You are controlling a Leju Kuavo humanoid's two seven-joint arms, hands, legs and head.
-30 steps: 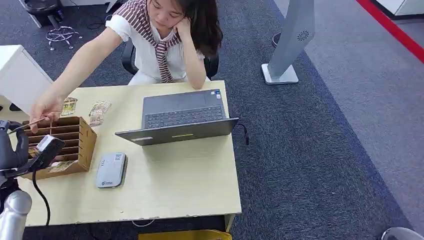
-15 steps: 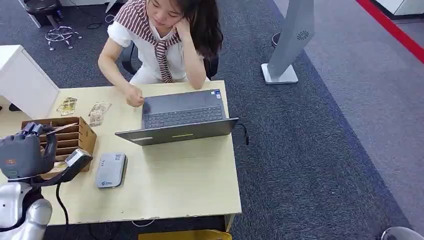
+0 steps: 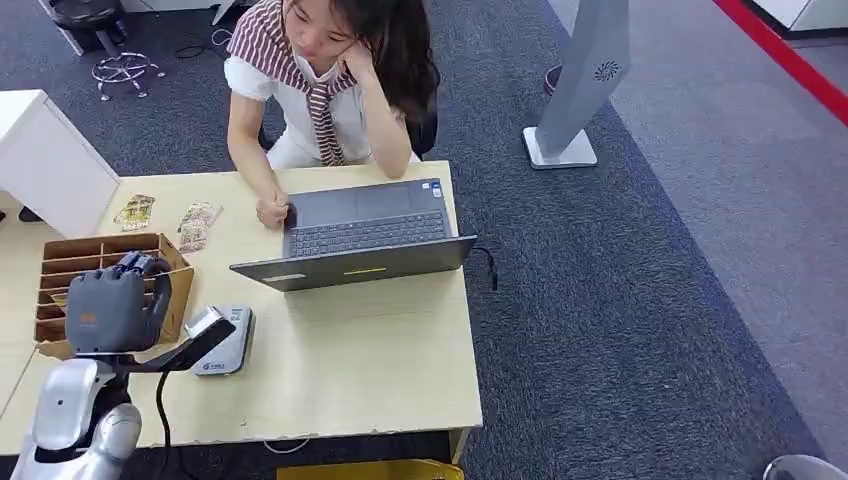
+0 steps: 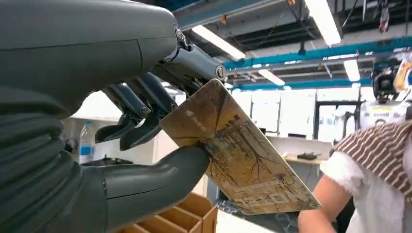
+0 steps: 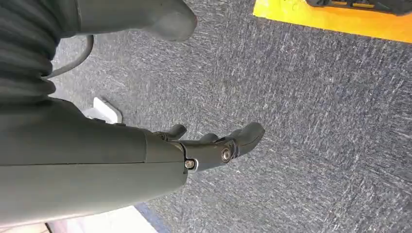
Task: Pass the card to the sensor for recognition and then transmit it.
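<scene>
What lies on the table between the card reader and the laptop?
In the head view, only bare table lies between the card reader and the laptop.

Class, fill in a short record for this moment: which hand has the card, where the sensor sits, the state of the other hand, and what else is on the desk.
Card: held by left hand, pinched between thumb and fingers; card
Sensor: grey reader on desk, beside wooden organiser
Right hand: holds nothing, hanging over carpet
Also on desk: open laptop
Person: seated behind desk
</scene>
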